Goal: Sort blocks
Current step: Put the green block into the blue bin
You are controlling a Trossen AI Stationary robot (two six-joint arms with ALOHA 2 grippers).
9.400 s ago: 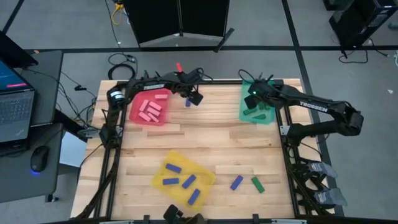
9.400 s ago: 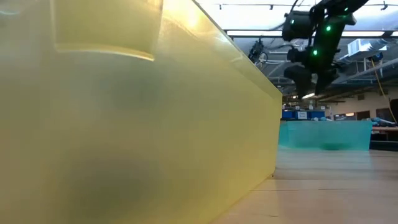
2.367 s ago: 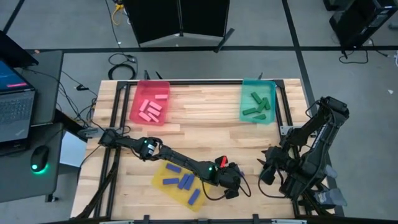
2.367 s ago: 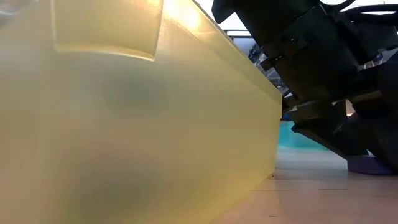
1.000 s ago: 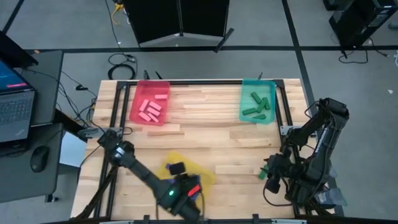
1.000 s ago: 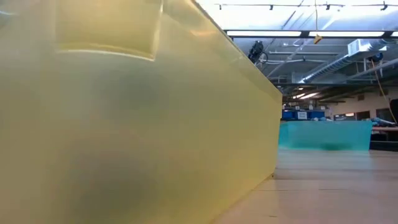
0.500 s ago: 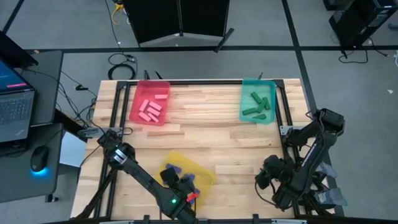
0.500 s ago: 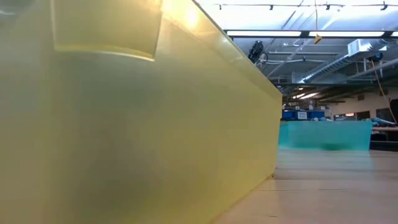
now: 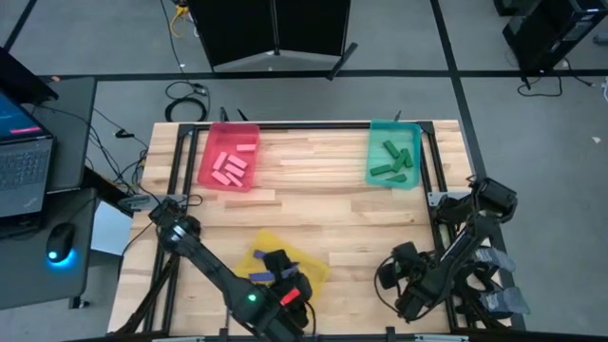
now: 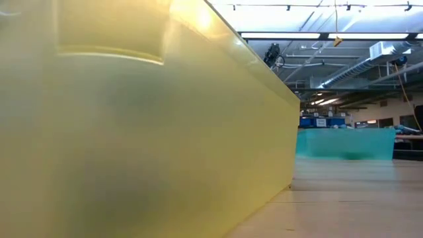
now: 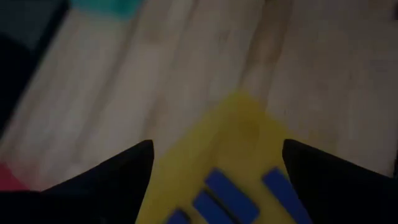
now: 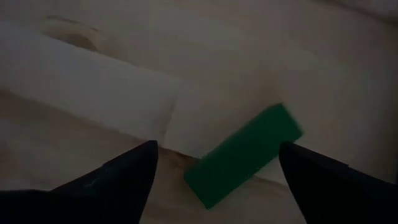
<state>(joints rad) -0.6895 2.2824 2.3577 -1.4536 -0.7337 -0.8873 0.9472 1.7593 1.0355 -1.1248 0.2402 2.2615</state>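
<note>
My left gripper [image 11: 217,144] hangs open over the yellow tray [image 11: 239,134] near the table's near edge. Blue blocks [image 11: 231,196] lie on the tray's floor below it. In the high view the left gripper [image 9: 276,267] covers much of that tray [image 9: 314,272]. My right gripper [image 12: 217,146] is open, low over the table's near right part, and shows in the high view too [image 9: 386,275]. One green block [image 12: 245,155] lies flat on the wood between its fingers, apart from both. Pink blocks [image 9: 228,167] lie in the red tray [image 9: 215,134], green blocks [image 9: 389,161] in the teal tray [image 9: 378,129].
In the low view the yellow tray's wall [image 10: 145,132] fills the left and middle, and the teal tray [image 10: 344,144] stands far off. Bare wood [image 9: 313,199] stretches between the three trays. A laptop [image 9: 21,161] and mouse [image 9: 59,255] sit beyond the table's left edge.
My right gripper has moved a long way toward the table's near edge, coming over the lone green block, which the high view no longer shows. My left arm has come over the yellow tray.
</note>
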